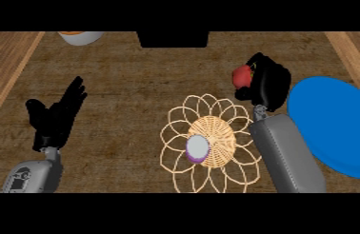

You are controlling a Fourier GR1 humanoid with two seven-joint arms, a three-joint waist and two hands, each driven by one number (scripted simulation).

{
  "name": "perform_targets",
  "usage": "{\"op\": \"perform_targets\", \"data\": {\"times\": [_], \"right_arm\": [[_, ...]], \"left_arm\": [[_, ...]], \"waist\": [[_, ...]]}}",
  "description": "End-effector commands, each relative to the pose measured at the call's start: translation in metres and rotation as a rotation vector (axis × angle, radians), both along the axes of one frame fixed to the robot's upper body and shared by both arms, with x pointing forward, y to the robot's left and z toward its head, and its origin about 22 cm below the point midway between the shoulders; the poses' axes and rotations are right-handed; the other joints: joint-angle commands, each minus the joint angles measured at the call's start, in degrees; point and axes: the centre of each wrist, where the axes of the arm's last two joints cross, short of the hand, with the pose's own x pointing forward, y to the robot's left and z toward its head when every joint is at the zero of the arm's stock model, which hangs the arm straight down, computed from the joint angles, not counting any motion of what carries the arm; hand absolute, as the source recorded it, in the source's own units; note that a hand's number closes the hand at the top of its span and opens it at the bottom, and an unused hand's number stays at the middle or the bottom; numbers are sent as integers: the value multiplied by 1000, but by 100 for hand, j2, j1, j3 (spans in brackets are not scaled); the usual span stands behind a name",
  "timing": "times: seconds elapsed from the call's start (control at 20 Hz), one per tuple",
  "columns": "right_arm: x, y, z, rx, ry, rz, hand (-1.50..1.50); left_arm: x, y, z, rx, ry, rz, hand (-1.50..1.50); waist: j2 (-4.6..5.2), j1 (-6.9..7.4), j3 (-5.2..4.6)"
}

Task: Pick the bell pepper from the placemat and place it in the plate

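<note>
A red bell pepper [242, 75] is held in my right hand [268, 84], whose fingers curl round it and hide most of it. The hand is above the counter, past the upper right of the woven placemat [211, 142] and left of the blue plate [327, 119]. The placemat has a tan woven centre and looping petals. A small purple and white object [197, 148] lies on it. My left hand [56, 115] rests open at the left, fingers up.
An orange and white bowl [81, 37] stands at the back left edge. A black block [174, 39] sits at the back centre. Light wooden strips [15, 62] border the dark counter on the left and right.
</note>
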Motion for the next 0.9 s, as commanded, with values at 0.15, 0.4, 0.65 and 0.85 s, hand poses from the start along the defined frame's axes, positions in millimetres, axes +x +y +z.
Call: {"op": "perform_targets", "data": {"times": [0.15,0.4,0.65,0.85], "right_arm": [[-8,-27,26,72,-170,-221,150],[-27,-78,38,164,-209,-288,150],[-31,-147,13,142,-195,-387,150],[-47,-192,3,152,-180,-415,150]], "left_arm": [[-1,-7,14,1,14,-17,0],[-12,-15,-1,2,-1,-8,0],[-13,0,-6,-5,-20,-13,0],[-5,-7,8,3,-5,-7,0]], "waist": [[6,28,8],[-4,19,9],[20,55,9],[21,51,10]]}}
